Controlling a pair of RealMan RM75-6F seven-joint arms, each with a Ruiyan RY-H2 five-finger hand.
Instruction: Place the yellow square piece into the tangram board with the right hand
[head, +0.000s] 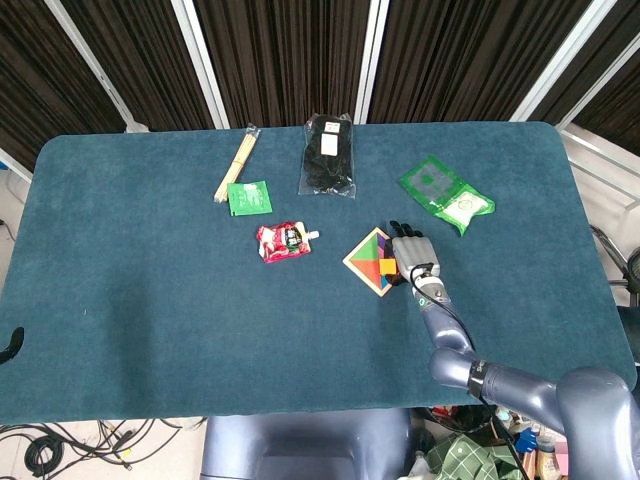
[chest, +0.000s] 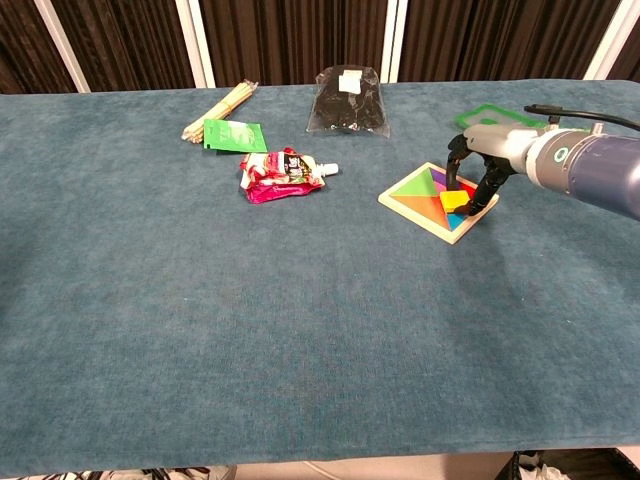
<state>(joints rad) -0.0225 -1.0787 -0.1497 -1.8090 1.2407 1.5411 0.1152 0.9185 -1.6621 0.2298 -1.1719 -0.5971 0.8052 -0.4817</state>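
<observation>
The right hand (chest: 478, 172) hangs over the far right edge of the board (chest: 415, 199), fingers curled down around the yellow square (chest: 453, 199). The square lies in the board among the colored pieces. Whether the fingers grip it or only touch it, I cannot tell. The board sits on the counter (chest: 250, 320) near a red pouch (chest: 278, 174).

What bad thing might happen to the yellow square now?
The yellow square may not be lying flat in the puzzle board, so it might end up crooked. The right hand has its fingers right at it; lifting away carelessly might drag it out or nudge the board across the cloth.
</observation>
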